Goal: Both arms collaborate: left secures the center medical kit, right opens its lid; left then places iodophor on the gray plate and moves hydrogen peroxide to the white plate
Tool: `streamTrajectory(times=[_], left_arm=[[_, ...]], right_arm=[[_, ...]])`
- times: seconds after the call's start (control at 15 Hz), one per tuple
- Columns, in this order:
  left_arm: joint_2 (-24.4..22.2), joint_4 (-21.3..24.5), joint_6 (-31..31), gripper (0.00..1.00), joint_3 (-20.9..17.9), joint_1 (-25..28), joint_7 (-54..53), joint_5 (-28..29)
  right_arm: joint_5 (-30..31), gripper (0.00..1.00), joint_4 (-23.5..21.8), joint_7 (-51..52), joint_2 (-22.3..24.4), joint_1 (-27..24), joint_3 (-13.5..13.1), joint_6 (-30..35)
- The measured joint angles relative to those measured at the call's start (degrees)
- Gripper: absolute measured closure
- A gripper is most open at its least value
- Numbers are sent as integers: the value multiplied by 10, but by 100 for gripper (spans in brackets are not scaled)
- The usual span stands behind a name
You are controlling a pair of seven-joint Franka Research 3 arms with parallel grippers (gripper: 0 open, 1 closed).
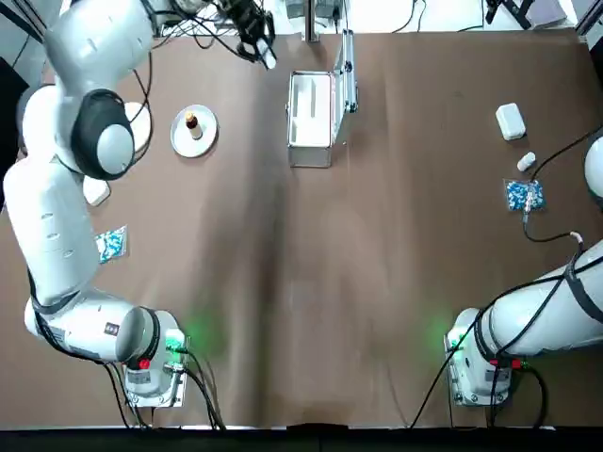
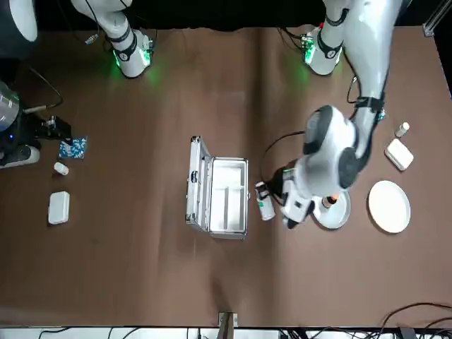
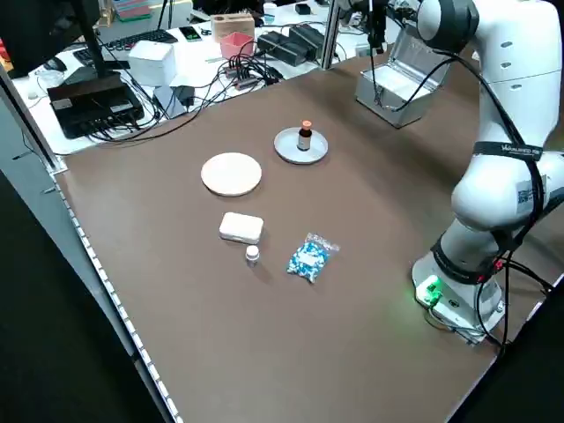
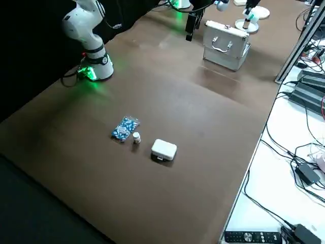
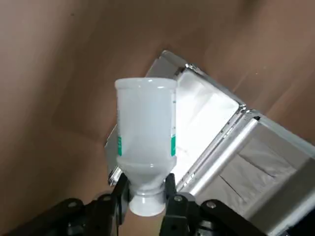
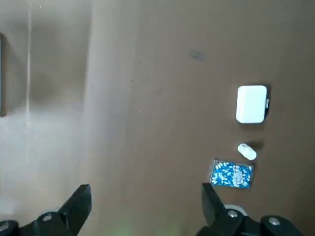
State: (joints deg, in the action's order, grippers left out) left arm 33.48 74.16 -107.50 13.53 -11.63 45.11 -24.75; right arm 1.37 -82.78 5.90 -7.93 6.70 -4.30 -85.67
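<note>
Left wrist view: left gripper (image 5: 146,194) pinches hydrogen peroxide (image 5: 145,135) by its neck, above table beside open medical kit (image 1: 312,118) | iodophor (image 1: 191,122) on gray plate (image 1: 204,139) | right gripper (image 6: 142,206) spread wide, holding nothing.

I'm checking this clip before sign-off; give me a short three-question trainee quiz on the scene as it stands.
1. True or false: the medical kit lid is open.
2. What stands on the gray plate? A) iodophor B) a white vial C) nothing
3. Fill in: the left gripper is shut on the ____, held above the table beside the kit.

Key: 1 true. 2 A. 3 hydrogen peroxide. The white plate is bare, and the right gripper is open, away from the kit.
</note>
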Motion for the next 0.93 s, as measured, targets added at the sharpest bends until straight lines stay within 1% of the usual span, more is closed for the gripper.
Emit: streamTrajectory(times=[0.33,0.47,0.8,0.93], left_arm=[[-7,1,60,67,2,98,-3,-79],[-7,1,85,67,5,134,-3,-102],[-7,1,163,67,7,215,2,-127],[-5,4,185,67,6,250,2,-132]], right_arm=[[0,1,0,0,0,0,0,0],[0,1,0,0,0,0,0,-1],[0,1,0,0,0,4,1,-2],[0,1,0,0,0,5,1,-2]])
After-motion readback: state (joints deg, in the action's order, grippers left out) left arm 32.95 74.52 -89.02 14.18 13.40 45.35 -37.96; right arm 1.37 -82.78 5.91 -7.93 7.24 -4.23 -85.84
